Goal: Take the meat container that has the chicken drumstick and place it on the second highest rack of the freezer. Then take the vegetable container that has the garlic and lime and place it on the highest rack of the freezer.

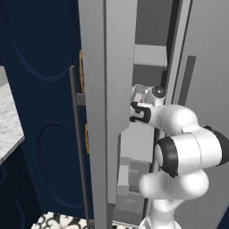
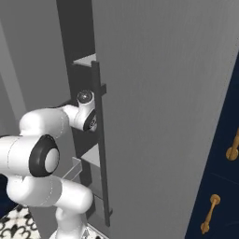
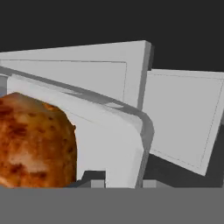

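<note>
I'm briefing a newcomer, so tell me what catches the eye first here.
The white arm reaches into the freezer, past its tall grey door. In the hand view, the glossy orange-brown chicken drumstick lies at the left in its pale container, right before the camera.

Chicken drumstick [image 3: 35, 142] cropped at hand view's left edge; gripper fingertips behind freezer [image 1: 96, 89] door; jaw state indeterminable.

Chicken drumstick [image 3: 35, 142]: mottled orange-brown, rough, slightly glossy. Meat container [image 3: 111, 144]: smooth pale translucent plastic. Freezer [image 1: 96, 89]: matt grey, smooth door. Navy cabinets [image 1: 40, 89]: satin finish, brass-coloured handles [image 2: 211, 212].
</note>
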